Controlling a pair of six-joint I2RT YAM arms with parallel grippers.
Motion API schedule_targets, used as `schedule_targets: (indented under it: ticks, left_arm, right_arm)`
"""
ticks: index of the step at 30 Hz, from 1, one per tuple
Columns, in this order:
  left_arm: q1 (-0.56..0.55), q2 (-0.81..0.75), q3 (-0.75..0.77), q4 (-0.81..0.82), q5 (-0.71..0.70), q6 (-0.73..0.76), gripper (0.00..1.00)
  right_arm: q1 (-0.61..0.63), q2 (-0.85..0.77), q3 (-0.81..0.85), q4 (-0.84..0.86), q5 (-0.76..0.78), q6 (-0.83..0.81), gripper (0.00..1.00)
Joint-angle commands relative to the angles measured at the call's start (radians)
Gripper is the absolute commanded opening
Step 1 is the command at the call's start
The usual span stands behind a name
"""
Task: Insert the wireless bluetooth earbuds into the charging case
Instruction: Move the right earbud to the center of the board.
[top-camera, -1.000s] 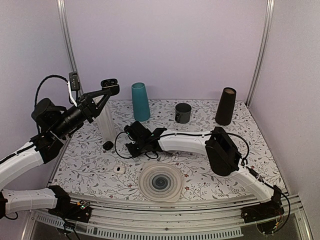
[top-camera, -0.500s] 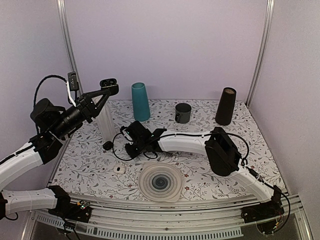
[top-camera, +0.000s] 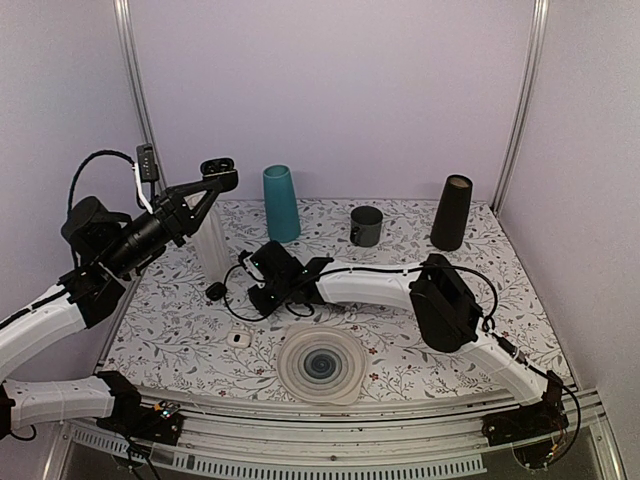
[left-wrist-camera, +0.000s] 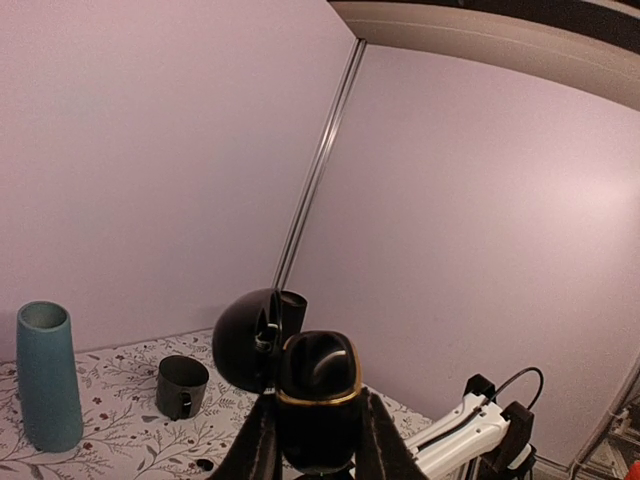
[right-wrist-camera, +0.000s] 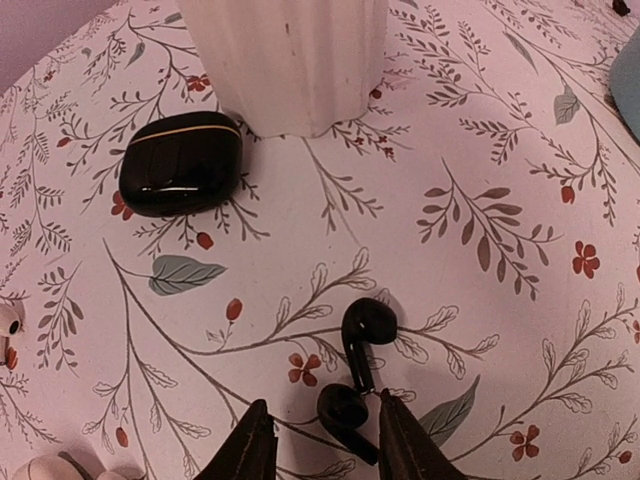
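Two black earbuds lie on the flowered table, touching: one (right-wrist-camera: 365, 330) further from me and one (right-wrist-camera: 345, 412) between my right fingers. My right gripper (right-wrist-camera: 325, 437) (top-camera: 262, 285) is open and low over the table, one finger on each side of the nearer earbud; the right finger is close to its stem. High at the left, my left gripper (left-wrist-camera: 318, 440) (top-camera: 205, 190) is shut on an open black charging case (left-wrist-camera: 318, 400) (top-camera: 217, 168) with a gold rim, lid flipped back, its well dark.
A closed black case (right-wrist-camera: 182, 162) (top-camera: 216, 291) lies by a white ribbed vase (right-wrist-camera: 285, 60) (top-camera: 212, 245). A white earbud (right-wrist-camera: 8, 320) and a white case (top-camera: 238, 339) lie nearby. There are also a teal vase (top-camera: 281, 203), dark cup (top-camera: 366, 226), black cone (top-camera: 452, 212) and ribbed disc (top-camera: 320, 365).
My right gripper has crept a little to the left along the table. The left arm holds still with the case.
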Motion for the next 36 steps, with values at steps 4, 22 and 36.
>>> schedule_targets:
  ticks: [4,22,36]
  left_arm:
    - [0.014,-0.001,0.027,-0.015,0.004,0.017,0.00]
    - [0.016,0.007,0.039,-0.019,0.006,0.017,0.00]
    - [0.014,0.030,-0.002,0.040,0.024,-0.017,0.00]
  right_arm:
    - [-0.012,0.052,-0.005,0.045,-0.030,-0.004,0.34]
    - [-0.014,0.060,-0.030,0.024,-0.025,-0.006,0.09]
    - [-0.068,-0.246,-0.454,0.047,-0.043,0.189,0.04]
